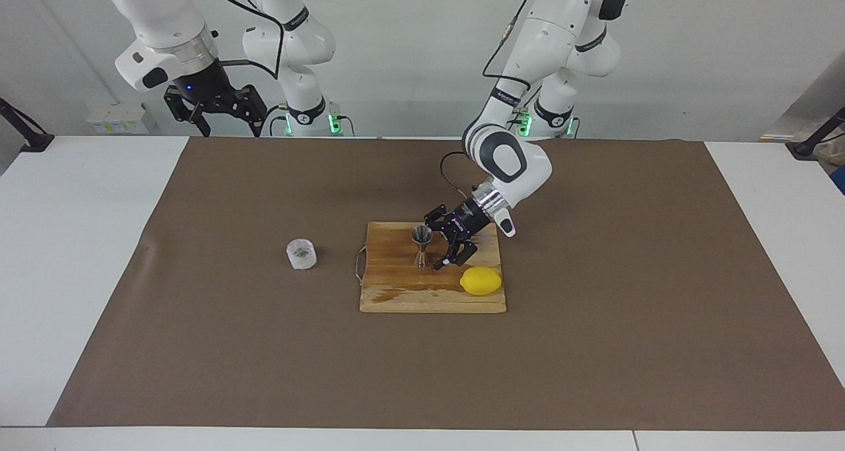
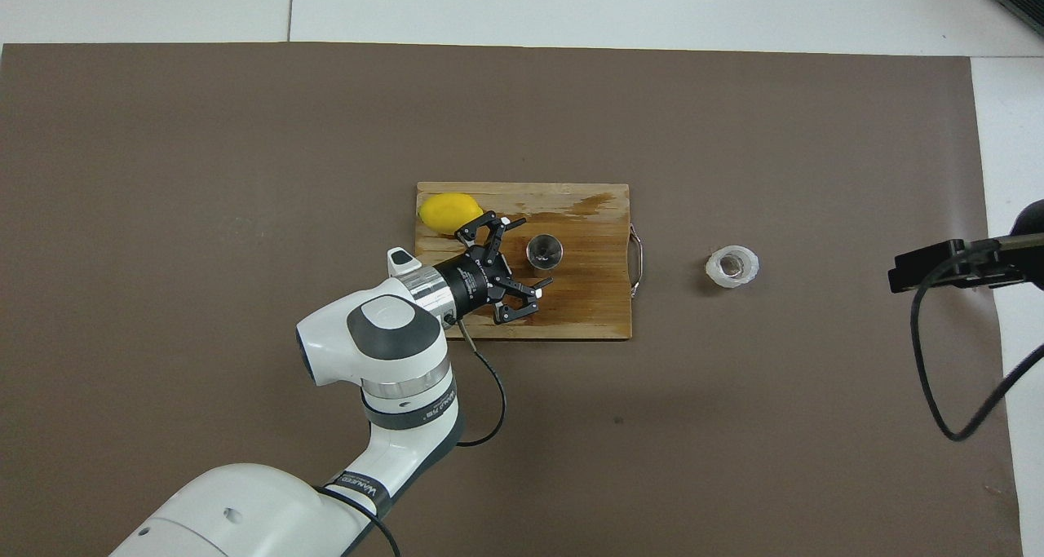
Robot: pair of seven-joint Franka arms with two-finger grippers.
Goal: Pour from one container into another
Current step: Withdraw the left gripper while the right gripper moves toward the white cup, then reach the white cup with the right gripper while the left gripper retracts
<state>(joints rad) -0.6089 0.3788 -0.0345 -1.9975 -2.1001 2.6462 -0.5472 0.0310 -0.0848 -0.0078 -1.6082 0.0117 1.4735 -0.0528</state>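
Two tools to account for. First, high over the table's (image 1: 86,273) edge at the right arm's end, the right tool (image 1: 231,131): waiting, fingers spread wide, nothing between them. Mostly cut off by the frame edge in the overhead view, with only a dark block and a cable in sight.

Next, on the brown mat (image 1: 594,339), the clear plastic cup (image 1: 302,254): upright, alone, well apart from both tools, toward the right arm's end from the wooden board (image 1: 396,292). Something brownish at the bottom of it, too small to identify. Between cup and board, only the board's thin wire handle (image 1: 360,266).

On the board, the steel jigger (image 1: 421,246): upright on its lower cone, open mouth upward (image 2: 544,251). Hard to see whether it holds anything.

Just beside the jigger, toward the left arm's end, the left tool (image 1: 439,240): low over the board, pointing more sideways than down, fingers wide apart, gripping nothing. Jigger right at the mouth of the open fingers (image 2: 510,221) rather than deep between them. Cannot tell whether any fingertip touches it.

Last, a yellow lemon (image 1: 480,280) on the board's corner, farther from the robots than the left tool, close by one finger and partly covered by it from overhead (image 2: 447,212).
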